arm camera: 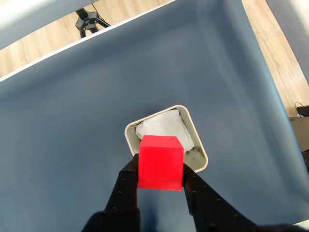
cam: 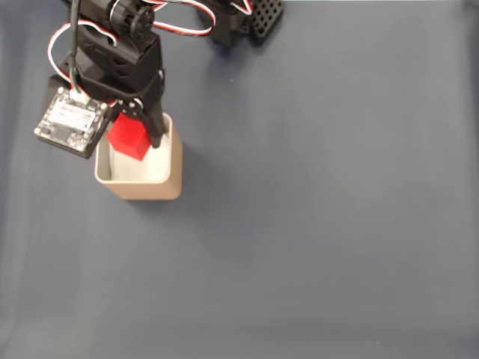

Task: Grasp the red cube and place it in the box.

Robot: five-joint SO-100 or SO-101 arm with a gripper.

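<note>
My gripper (cam: pixel 139 140) is shut on the red cube (cam: pixel 127 142) and holds it over the open top of the box (cam: pixel 153 191) at the upper left of the fixed view. In the wrist view the black fingers (arm camera: pixel 126 186) clamp the cube (arm camera: pixel 161 162) from both sides. There the cube hangs above the near edge of the tan box (arm camera: pixel 199 153), whose white lining shows behind it. I cannot tell whether the cube touches the box.
The blue-grey cloth table (cam: pixel 322 224) lies bare to the right of and below the box. The arm's black base (cam: pixel 251 19) sits at the top edge. A camera board (cam: pixel 69 120) hangs left of the gripper. A tripod (arm camera: pixel 89 19) stands on the wooden floor beyond the table.
</note>
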